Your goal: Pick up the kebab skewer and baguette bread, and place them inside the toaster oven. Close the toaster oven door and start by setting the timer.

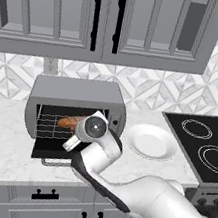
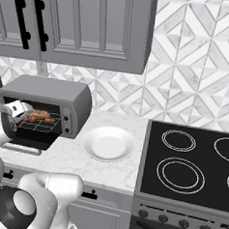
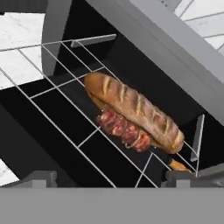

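My pincer (image 3: 107, 179) stands wide open with nothing in it, hovering at the mouth of the toaster oven (image 1: 78, 95). Both foods already lie on the wire rack (image 3: 65, 83) inside: the baguette bread (image 3: 135, 111) runs from 10 o'clock to 4 o'clock in the hand view, and the kebab skewer (image 3: 124, 130) lies touching its 7 o'clock side. So the step in hand, as I judge it, is closing the toaster oven door (image 1: 47, 152), which hangs flat down at the oven's 6 o'clock. To do that well I should draw straight back so my tips clear the rack wires, drop below the door's front edge, and push up near the middle of the handle (image 1: 55, 161) so the panel swings evenly. From the left base view my own arm covers the oven's right panel, so the timer knob is hard to pick out; the right base view shows that panel (image 2: 67, 123) only small and blurred. The skewer's stick is mostly hidden beneath the loaf.
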Motion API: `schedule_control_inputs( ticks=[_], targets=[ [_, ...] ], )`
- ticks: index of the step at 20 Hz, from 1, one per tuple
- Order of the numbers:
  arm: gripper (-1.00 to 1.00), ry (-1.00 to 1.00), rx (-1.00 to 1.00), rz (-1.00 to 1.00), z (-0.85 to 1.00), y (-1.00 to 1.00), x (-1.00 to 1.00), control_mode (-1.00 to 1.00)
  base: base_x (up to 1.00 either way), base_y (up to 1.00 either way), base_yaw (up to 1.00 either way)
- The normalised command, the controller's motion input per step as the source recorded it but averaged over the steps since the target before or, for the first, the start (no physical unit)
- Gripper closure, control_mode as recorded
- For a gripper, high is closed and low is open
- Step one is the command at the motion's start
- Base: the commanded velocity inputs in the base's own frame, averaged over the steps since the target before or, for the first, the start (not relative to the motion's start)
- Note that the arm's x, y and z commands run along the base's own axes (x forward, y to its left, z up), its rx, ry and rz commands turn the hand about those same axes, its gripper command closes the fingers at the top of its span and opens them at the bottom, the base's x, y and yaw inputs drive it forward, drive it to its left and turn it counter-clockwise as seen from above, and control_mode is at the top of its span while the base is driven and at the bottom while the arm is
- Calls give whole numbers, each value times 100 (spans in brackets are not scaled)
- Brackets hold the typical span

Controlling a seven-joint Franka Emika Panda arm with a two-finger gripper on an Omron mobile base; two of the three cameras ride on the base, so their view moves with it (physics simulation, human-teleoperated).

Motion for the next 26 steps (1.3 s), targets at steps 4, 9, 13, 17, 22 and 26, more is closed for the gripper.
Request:
schedule_control_inputs(
  ticks=[4,9,13,17,22,26],
  targets=[
    [-100,-2,47,-61,0,5,-20,-100,0,0,0],
    [-100,0,44,-47,2,2,-3,-100,0,0,0],
    [-100,5,37,-32,0,-3,-13,-100,0,0,0],
    [-100,8,19,-17,0,4,0,-100,0,0,0],
    [-100,18,5,0,0,11,13,-100,0,0,0],
    [-100,6,2,2,-15,0,17,-100,0,0,0]
  ],
)
